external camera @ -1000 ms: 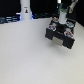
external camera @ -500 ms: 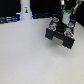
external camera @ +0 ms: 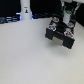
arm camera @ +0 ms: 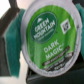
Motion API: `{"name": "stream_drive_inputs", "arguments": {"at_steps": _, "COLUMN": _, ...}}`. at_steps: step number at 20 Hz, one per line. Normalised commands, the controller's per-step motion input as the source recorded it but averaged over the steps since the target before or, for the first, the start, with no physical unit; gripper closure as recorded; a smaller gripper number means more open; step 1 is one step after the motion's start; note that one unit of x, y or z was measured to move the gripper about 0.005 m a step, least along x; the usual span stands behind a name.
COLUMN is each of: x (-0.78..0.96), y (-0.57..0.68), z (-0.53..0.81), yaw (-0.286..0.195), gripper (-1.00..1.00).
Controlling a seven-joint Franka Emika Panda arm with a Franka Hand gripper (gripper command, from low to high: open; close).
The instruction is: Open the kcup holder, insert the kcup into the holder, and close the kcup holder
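The pod (arm camera: 50, 42) has a bright green lid with a white rim, white lettering, a white mountain logo and a small black-and-white code square. The drawer box (external camera: 61, 36) is black with pale patches. The table (external camera: 25, 55) is plain off-white. The post (external camera: 25, 9) is white with a black mark.

In the exterior view, the Panda arm (external camera: 66, 7), at the upper right of the frame, appeared white with dark grey sections. Its gripper (external camera: 64, 19) was pale with darker fingers; finer markings were blurred. In the wrist view, a black gripper finger (arm camera: 10, 15) was visible.
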Motion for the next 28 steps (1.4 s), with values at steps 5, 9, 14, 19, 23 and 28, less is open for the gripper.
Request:
{"name": "stream_drive_inputs", "arguments": {"at_steps": 5, "x": -0.06, "y": 0.0, "z": -0.3, "yaw": 0.037, "gripper": 1.0}}
{"name": "stream_drive_inputs", "arguments": {"at_steps": 9, "x": -0.1, "y": -0.01, "z": -0.27, "yaw": 0.025, "gripper": 1.0}}
{"name": "stream_drive_inputs", "arguments": {"at_steps": 14, "x": -0.07, "y": -0.06, "z": -0.07, "yaw": 0.003, "gripper": 1.0}}
{"name": "stream_drive_inputs", "arguments": {"at_steps": 19, "x": -0.21, "y": -0.41, "z": 0.21, "yaw": -0.025, "gripper": 1.0}}
{"name": "stream_drive_inputs", "arguments": {"at_steps": 23, "x": -0.24, "y": -0.48, "z": 0.15, "yaw": -0.036, "gripper": 1.0}}
{"name": "stream_drive_inputs", "arguments": {"at_steps": 28, "x": 0.05, "y": -0.08, "z": -0.05, "yaw": -0.006, "gripper": 1.0}}
